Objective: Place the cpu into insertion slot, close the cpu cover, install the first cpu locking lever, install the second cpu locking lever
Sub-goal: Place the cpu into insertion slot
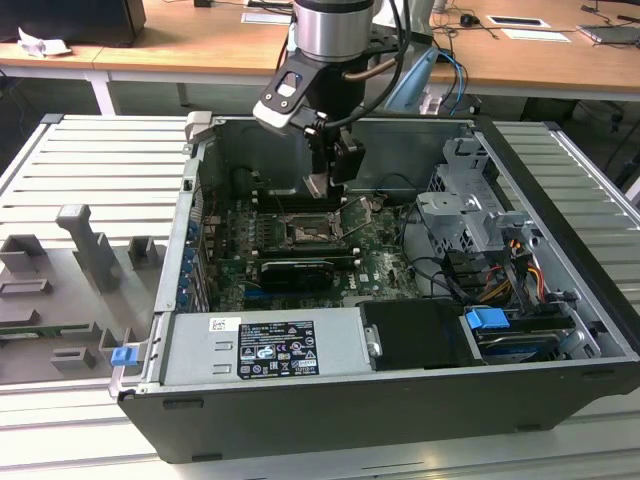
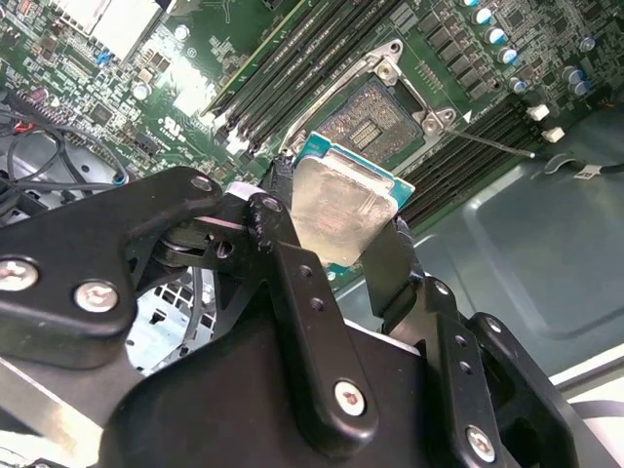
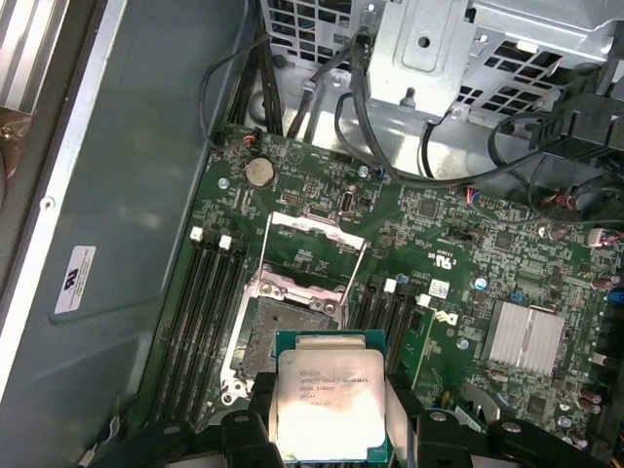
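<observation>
My gripper (image 1: 320,183) hangs inside the open computer case, shut on the cpu (image 1: 316,186). The cpu (image 3: 327,400) is a flat square chip with a pale metal face and a teal edge, pinched between the two black fingers (image 3: 244,429). It hovers a little above the insertion slot (image 3: 283,336) and partly overlaps it in the first wrist view. In the second wrist view the cpu (image 2: 341,210) sits just short of the insertion slot (image 2: 375,122), whose dark centre lies bare. The cpu cover (image 3: 317,242) stands swung open beyond the slot. A thin wire lever (image 2: 487,141) sticks out beside the socket.
Long black memory slots (image 3: 210,302) flank the socket on both sides. A finned silver heatsink (image 3: 522,336) sits on the board. A metal drive cage (image 1: 470,215) with cables fills the exterior view's right, a power supply (image 1: 265,345) the front. Case walls (image 1: 190,230) surround everything.
</observation>
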Action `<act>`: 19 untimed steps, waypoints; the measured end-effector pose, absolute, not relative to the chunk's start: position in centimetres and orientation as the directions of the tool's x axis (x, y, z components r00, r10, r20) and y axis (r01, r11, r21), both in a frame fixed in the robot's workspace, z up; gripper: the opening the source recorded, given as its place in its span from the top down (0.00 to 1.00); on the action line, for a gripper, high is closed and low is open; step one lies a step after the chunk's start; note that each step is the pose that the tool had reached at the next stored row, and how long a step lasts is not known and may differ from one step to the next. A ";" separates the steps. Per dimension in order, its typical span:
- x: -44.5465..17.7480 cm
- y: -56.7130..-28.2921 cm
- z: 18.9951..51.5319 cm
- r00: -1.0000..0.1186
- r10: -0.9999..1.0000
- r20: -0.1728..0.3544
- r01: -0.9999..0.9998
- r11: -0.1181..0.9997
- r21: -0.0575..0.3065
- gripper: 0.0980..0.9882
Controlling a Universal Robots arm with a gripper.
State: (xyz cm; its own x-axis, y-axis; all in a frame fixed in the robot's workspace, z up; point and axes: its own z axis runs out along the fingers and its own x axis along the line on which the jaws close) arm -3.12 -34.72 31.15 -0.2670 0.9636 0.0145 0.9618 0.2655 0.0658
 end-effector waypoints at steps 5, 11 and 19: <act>-3.1 -34.7 30.9 -0.266 0.964 0.014 0.962 0.265 0.066 0.52; -3.1 -34.7 30.6 -0.266 0.964 0.015 0.962 0.264 0.066 0.52; -3.2 -34.7 30.3 -0.256 0.966 0.015 0.965 0.255 0.066 0.52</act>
State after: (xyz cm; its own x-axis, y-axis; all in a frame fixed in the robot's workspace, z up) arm -3.21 -34.72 30.33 -0.2563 0.9665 0.0145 0.9647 0.2549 0.0658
